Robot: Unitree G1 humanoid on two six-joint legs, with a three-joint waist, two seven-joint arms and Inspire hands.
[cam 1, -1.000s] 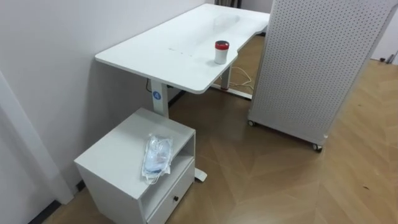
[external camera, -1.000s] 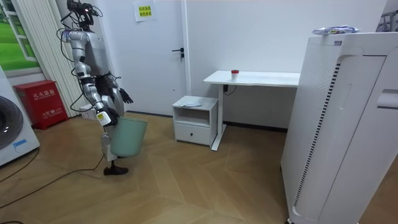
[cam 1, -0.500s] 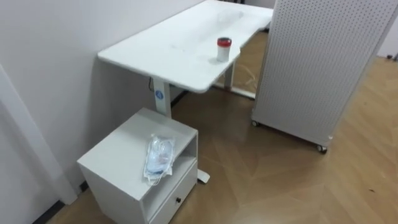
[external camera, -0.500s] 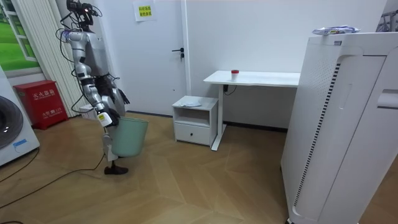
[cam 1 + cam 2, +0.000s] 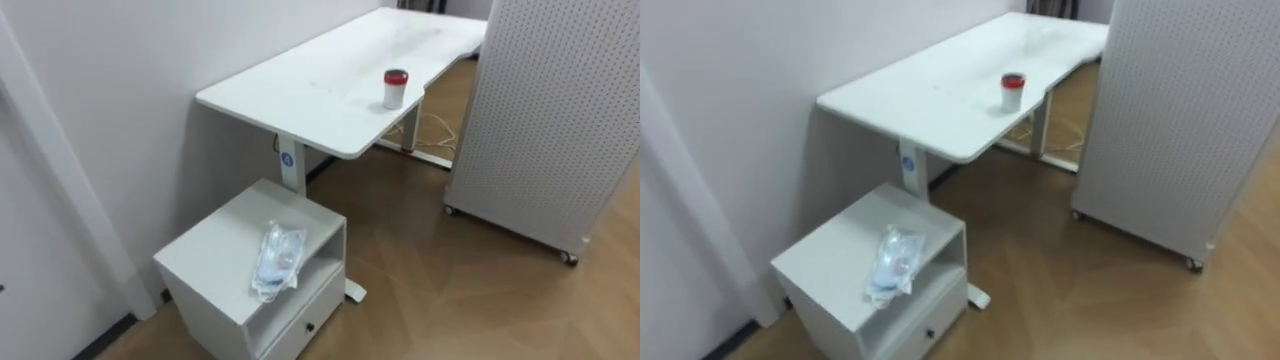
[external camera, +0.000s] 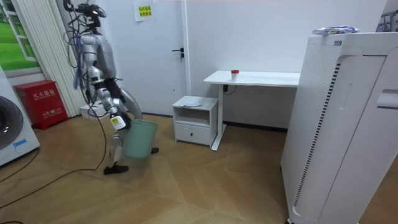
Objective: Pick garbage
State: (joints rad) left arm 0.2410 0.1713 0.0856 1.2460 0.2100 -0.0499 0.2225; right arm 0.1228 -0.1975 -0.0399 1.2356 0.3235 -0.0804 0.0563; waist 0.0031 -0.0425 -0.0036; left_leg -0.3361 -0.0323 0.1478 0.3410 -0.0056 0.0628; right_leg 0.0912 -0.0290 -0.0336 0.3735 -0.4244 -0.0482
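A clear plastic bag (image 5: 278, 258) (the garbage in question) lies crumpled on top of a low white cabinet (image 5: 215, 262), at the front edge of the cabinet, above its open shelf and drawer. Behind and above the cabinet runs a white worktop (image 5: 310, 90), one leg of which comes down just beside the cabinet's back corner. A small red-lidded cup (image 5: 396, 88) stands upright near the worktop's edge, well apart from the cabinet. To the cabinet's right, across a stretch of wooden floor (image 5: 450, 290), a white perforated panel (image 5: 560, 110) stands on castors.

In the room view the robot is well off to the cabinet's left, the room view's left, in front of a closed door (image 6: 161, 56), legs parted in a stride and body turned toward the cabinet. A green bin (image 6: 142, 138) sits low against its legs, between robot and cabinet, with the right hand (image 6: 117, 122) at the bin's rim — whether its fingers clasp that rim cannot be told.
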